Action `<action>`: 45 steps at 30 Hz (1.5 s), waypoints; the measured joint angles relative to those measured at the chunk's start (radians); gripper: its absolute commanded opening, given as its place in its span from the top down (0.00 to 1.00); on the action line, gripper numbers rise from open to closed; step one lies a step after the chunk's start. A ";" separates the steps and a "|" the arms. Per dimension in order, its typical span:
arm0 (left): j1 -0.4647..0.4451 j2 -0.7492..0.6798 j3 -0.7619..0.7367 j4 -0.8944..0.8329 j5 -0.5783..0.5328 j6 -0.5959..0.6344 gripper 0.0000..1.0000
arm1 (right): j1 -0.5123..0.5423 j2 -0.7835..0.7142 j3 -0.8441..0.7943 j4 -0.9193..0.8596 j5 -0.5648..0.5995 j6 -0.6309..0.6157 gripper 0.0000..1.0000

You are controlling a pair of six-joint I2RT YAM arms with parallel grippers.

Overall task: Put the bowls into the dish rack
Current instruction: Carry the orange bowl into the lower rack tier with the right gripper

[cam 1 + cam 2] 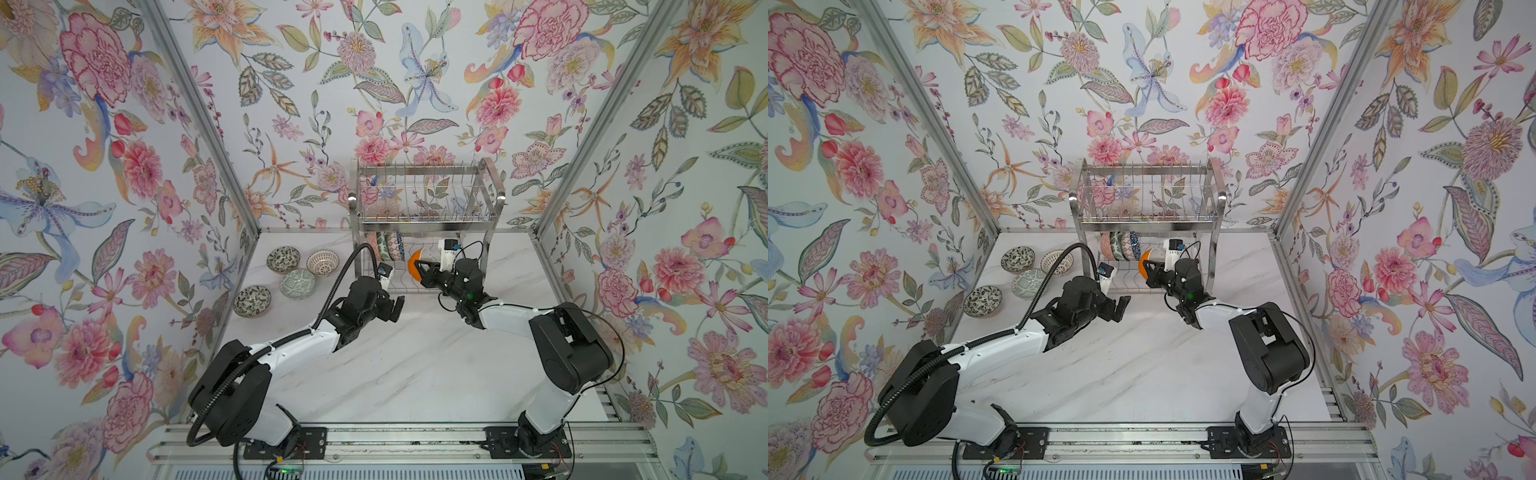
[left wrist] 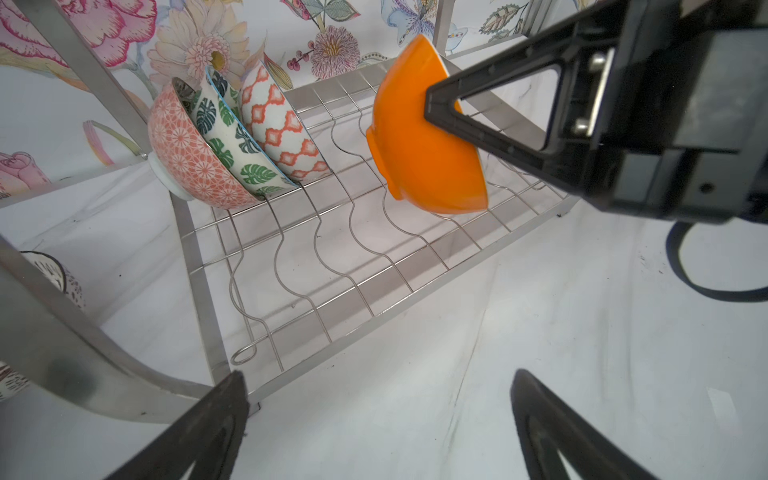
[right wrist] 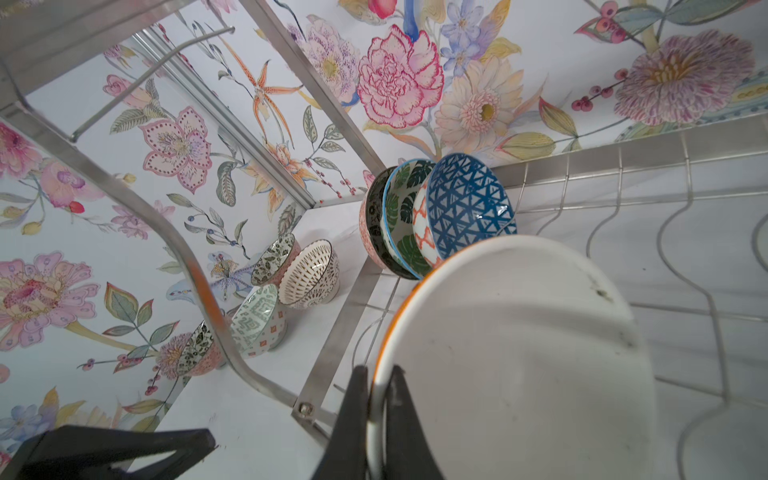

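Three racked bowls [image 2: 224, 137] show outsides to the left wrist view, insides to the right; right jaws pinch the orange bowl [image 2: 415, 158] by its rim, left jaws gape empty.

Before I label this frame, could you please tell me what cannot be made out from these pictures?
- Right wrist view: the orange bowl in the right tool hides the rack wires behind it.
- Both top views: the upper tier of the dish rack covers most of the racked bowls.
- Left wrist view: the left tool is cut off by the edge; only fingertips show.
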 measured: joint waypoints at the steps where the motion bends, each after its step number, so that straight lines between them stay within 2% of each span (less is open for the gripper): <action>1: 0.000 0.011 0.013 0.000 -0.010 0.014 0.01 | -0.003 0.020 0.013 0.013 -0.006 0.010 0.93; 12: 0.000 0.124 0.136 0.008 -0.101 0.114 0.01 | -0.048 0.208 0.163 0.124 -0.056 0.099 0.92; 30: 0.000 0.130 0.138 0.010 -0.161 0.159 0.01 | -0.081 0.452 0.384 0.255 -0.143 0.245 0.92; 45: 0.000 0.130 0.138 0.010 -0.180 0.174 0.01 | -0.091 0.552 0.499 0.301 -0.183 0.333 0.90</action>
